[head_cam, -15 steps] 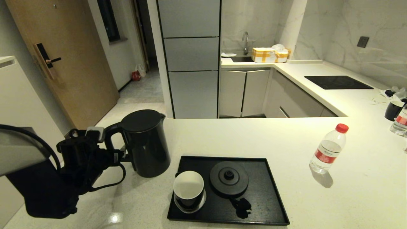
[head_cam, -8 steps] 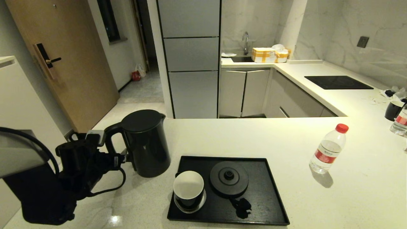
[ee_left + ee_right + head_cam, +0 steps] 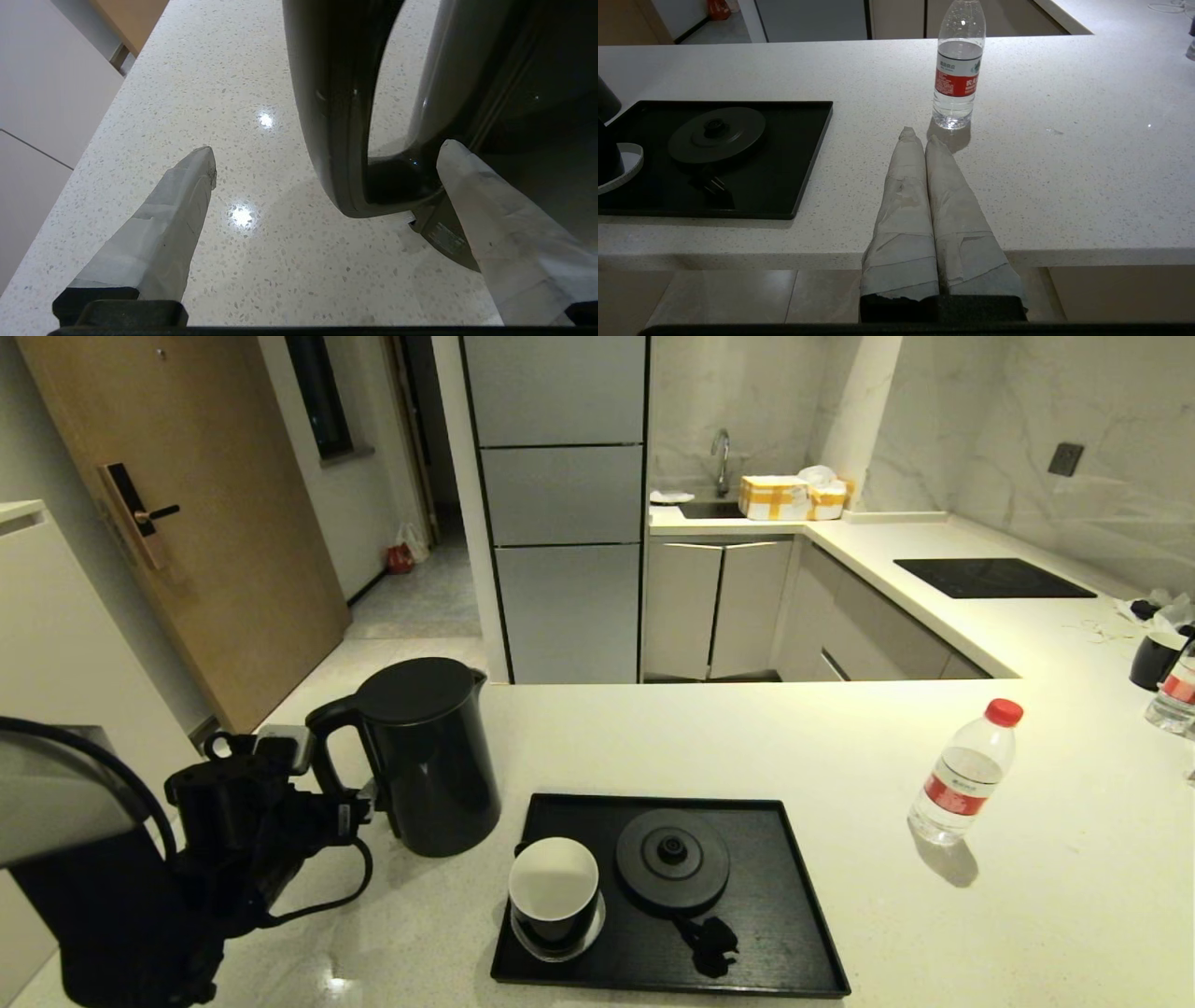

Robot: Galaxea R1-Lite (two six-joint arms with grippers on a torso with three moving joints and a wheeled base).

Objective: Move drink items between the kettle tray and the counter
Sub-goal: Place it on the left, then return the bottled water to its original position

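Note:
The black kettle [image 3: 429, 756] stands on the off-white counter [image 3: 747, 737], just left of the black kettle tray [image 3: 784, 896]. The tray's round base disc [image 3: 672, 859] is bare. My left gripper [image 3: 359, 803] is at the kettle's handle [image 3: 327, 93]. It is open, with the handle's lower end between the spread fingers [image 3: 177, 219] and untouched. The clear bottle [image 3: 966, 773] with the red cap stands on the counter, right of the tray. My right gripper [image 3: 920, 137] is shut and empty over the counter's front edge, short of the bottle [image 3: 957, 74].
A black cup with a white inside [image 3: 554, 894] sits in the tray's front left corner, and a power plug [image 3: 709, 938] lies by the disc. Another cup [image 3: 1156, 658] and a second bottle [image 3: 1174, 695] stand far right. The hob panel [image 3: 991, 577] lies beyond.
My left arm has sunk slightly beside the kettle handle. Kettle, bottle and tray have not moved.

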